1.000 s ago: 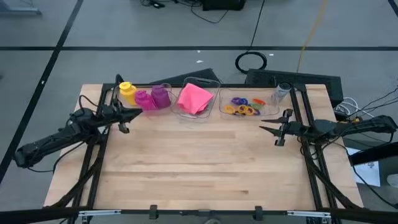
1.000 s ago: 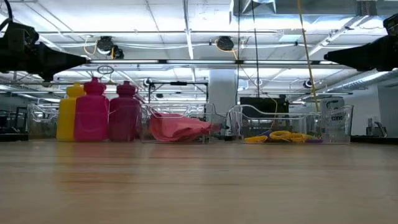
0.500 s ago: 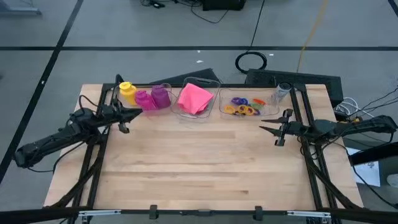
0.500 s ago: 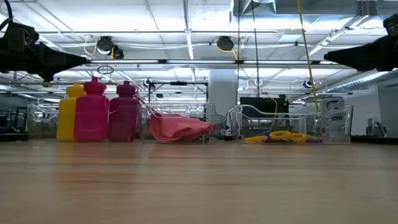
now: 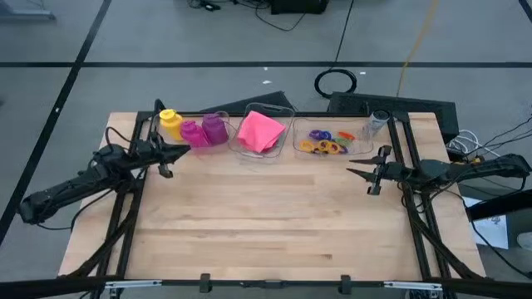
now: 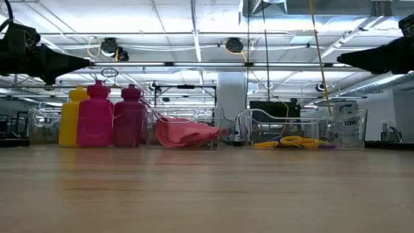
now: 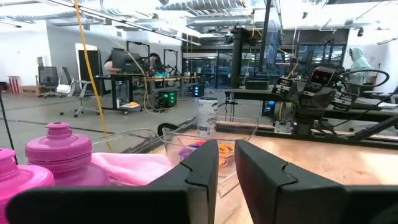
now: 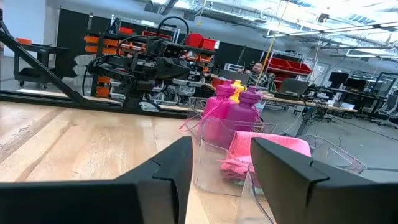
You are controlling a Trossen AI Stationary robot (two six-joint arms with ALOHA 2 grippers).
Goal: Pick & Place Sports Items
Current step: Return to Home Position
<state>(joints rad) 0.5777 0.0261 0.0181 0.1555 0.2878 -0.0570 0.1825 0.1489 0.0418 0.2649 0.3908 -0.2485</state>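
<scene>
**Arms at the sides, items lined along the far edge**

The chief risk is judged to lie at 10 o'clock. There the left jaws are held near the magenta bottle (image 5: 190,133). A careless swing of the left arm (image 5: 83,178) during homing could tip that bottle, and with it the yellow bottle (image 5: 169,120) and the purple bottle (image 5: 214,129) standing close by. A lesser risk is seen at 2 o'clock, where the right jaws, carried by the right arm (image 5: 449,172), are held near the right bin (image 5: 359,137). A forward drift could shove the bin and scatter the rings (image 5: 324,141) lying in it. The pink cloth (image 5: 260,131), folded in the middle bin (image 5: 270,107) at 12 o'clock, is thought to be safe from either arm.

The left jaws are parted by only a narrow slit, and nothing is held or touched by them. The right jaws are spread wider and are likewise empty. Both are held above the worktop (image 5: 266,224). The bottles stand inside a bin of their own.
</scene>
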